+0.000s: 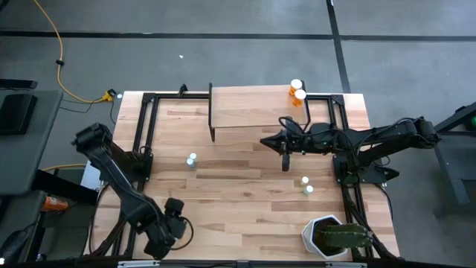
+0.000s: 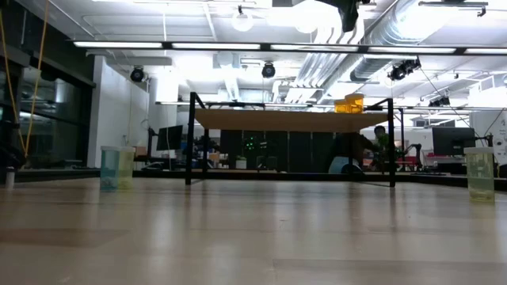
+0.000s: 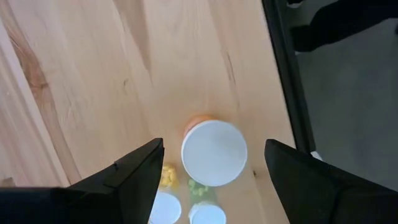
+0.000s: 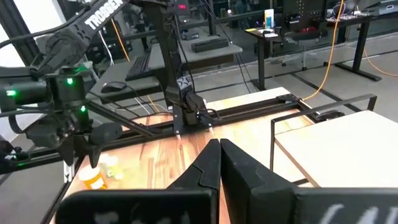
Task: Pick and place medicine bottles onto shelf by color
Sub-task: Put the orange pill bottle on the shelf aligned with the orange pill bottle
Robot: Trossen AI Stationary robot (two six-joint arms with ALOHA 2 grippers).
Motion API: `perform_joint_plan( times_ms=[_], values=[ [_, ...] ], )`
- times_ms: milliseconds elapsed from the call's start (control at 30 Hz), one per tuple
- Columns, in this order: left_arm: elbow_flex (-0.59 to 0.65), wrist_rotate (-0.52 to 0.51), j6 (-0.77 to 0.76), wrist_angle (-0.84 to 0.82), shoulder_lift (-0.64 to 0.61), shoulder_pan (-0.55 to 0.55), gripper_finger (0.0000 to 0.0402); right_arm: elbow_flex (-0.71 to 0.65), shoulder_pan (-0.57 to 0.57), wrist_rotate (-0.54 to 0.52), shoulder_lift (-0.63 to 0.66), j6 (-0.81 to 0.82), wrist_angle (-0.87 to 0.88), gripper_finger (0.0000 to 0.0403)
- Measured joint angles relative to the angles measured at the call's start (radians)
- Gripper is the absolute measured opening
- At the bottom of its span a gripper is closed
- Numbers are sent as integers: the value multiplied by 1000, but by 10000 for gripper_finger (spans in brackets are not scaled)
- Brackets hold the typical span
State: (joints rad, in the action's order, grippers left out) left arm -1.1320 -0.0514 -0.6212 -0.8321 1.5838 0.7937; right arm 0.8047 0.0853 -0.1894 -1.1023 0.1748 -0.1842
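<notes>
So far just two orange bottles (image 1: 298, 90) on the shelf (image 1: 245, 112), far right end. Left gripper (image 3: 211, 168), fingers spread, hangs over another orange one (image 3: 213, 151) near-left; right gripper (image 1: 285, 162) pressed together mid-table. Several bottles left

light: bright, even, from ceiling tubes (image 2: 261, 47), upper low view
glare: blown-out ceiling there
shadows: soft, faint under shelf (image 1: 249, 112)
focus: foreground tabletop (image 2: 253, 237) blurred; fingers (image 3: 130, 177) soft at bottom edge
</notes>
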Motion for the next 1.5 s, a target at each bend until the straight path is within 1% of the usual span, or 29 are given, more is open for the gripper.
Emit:
perform_joint_plan(
  times_ms=[167,267,433,700,1233,1333,1500],
  values=[
    [0,-2,3,0,30,2,271,0,0,0,0,0,30,0],
    [0,15,4,5,49,3,271,0,0,0,0,0,33,0],
    [0,15,45,9,69,15,271,0,0,0,0,0,39,0],
    [0,12,49,13,106,21,271,0,0,0,0,0,46,0],
    [64,10,60,21,110,21,270,0,0,-2,0,0,46,0],
    [64,4,74,22,102,21,263,0,0,-3,0,2,46,0],
    [64,-25,75,24,83,18,240,0,0,-3,0,2,46,0]
  ],
)
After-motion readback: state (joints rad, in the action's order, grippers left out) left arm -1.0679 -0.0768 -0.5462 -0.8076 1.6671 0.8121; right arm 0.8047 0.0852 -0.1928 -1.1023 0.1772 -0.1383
